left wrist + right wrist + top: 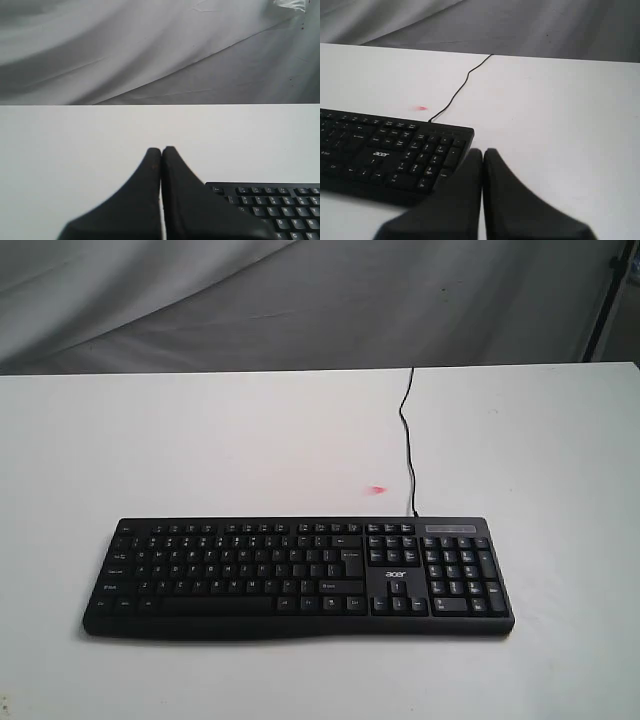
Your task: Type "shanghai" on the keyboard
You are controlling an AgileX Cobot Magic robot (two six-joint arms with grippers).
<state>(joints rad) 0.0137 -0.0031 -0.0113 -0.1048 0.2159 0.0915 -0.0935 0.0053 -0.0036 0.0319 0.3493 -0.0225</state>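
Observation:
The keyboard (297,578) is wide and black with white legends and an "acer" logo; it lies near the front of the white table (200,440). Its thin black cable (408,440) runs from its back edge to the table's far edge. Neither arm shows in the exterior view. In the left wrist view my left gripper (161,149) is shut with nothing in it, beside the keyboard's (275,207) Esc corner. In the right wrist view my right gripper (483,151) is shut and empty, just off the number-pad end of the keyboard (390,150).
A small pink mark (378,490) lies on the table behind the keyboard, also seen as the pink mark (421,108) in the right wrist view. Grey cloth (300,300) hangs behind the table. A dark stand (610,300) is at the back right.

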